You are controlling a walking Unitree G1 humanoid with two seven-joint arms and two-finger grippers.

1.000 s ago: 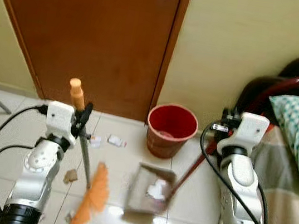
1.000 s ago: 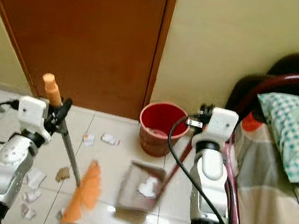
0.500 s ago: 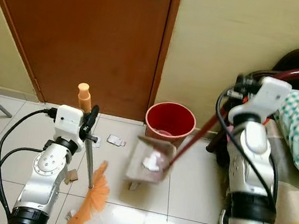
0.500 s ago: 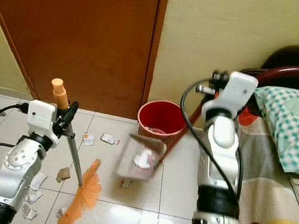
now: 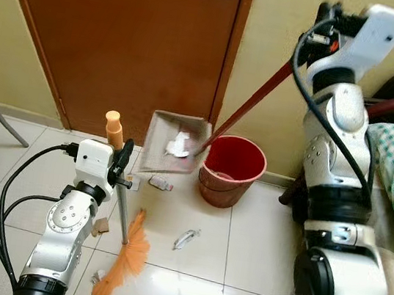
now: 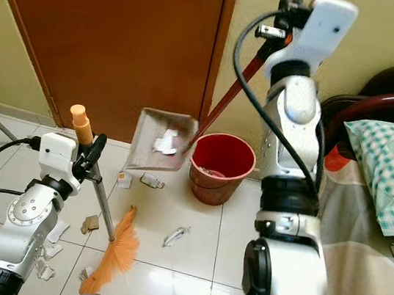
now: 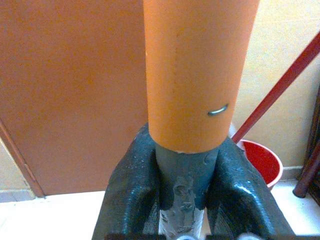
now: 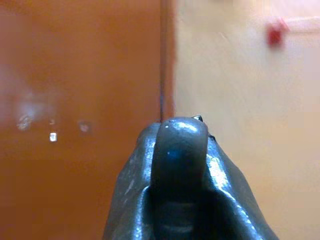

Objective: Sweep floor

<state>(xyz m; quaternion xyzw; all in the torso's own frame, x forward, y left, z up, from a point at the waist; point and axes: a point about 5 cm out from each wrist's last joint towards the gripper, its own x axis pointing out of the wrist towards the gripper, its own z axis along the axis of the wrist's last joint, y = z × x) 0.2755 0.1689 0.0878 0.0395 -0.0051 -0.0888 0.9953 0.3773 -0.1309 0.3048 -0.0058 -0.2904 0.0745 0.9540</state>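
Your right gripper (image 6: 287,16), raised high near the door frame, is clamped on the dark red handle of the dustpan (image 5: 173,144); the wrist view shows both fingers closed tight around that rod. The grey pan hangs in the air just beside and above the rim of the red bin (image 5: 232,170), tilted, with crumpled white paper scraps resting in it; they are not yet tipped out. Your left gripper (image 5: 119,162) holds the broom (image 5: 123,259) just under its orange cap, fingers pressed on the grey shaft, with the orange bristles resting on the tiled floor (image 5: 257,238). By my reading you are midway: one load is collected and ready to empty, so the next step is likely to bring the pan over the bin's mouth and pour. Remaining on the floor: a small white piece (image 5: 160,183) near the door (image 5: 124,40), a silvery wrapper (image 5: 186,238) on the open tiles, a brown scrap (image 5: 101,225) beside your left arm, and several white bits (image 6: 47,255) by the broom head. Those call for at least one more sweep.
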